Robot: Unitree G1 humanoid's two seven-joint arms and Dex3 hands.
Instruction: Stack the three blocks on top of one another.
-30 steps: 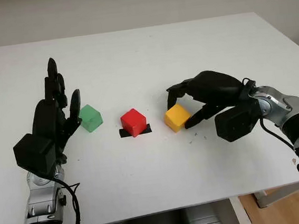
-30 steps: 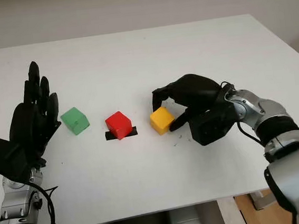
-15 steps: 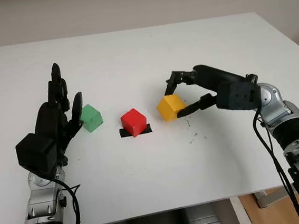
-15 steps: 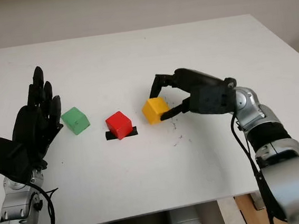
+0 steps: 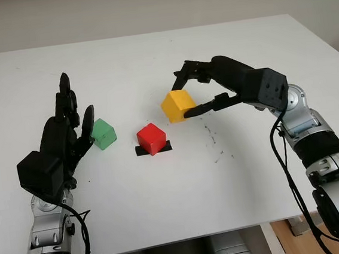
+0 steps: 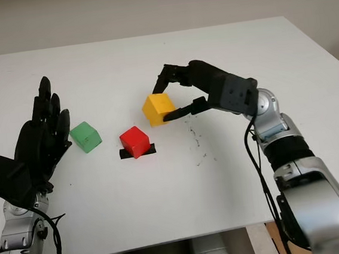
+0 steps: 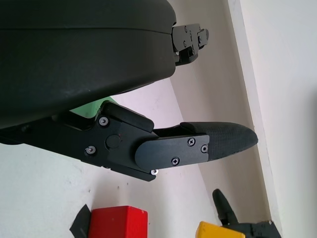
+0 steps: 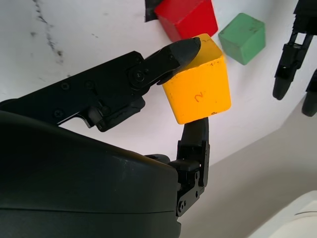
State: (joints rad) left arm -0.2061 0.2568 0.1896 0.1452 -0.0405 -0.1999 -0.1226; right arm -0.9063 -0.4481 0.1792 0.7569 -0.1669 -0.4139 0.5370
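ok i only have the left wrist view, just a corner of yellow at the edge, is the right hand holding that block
Observer: yes, the right hand pinches the yellow block between its fingers, lifted off the table.
Operator: is it over red yet
Observer: no, it hangs off to the side of the red block, toward the right arm.
Operator: and green
Observer: the green block sits on the table close beside the open left hand.
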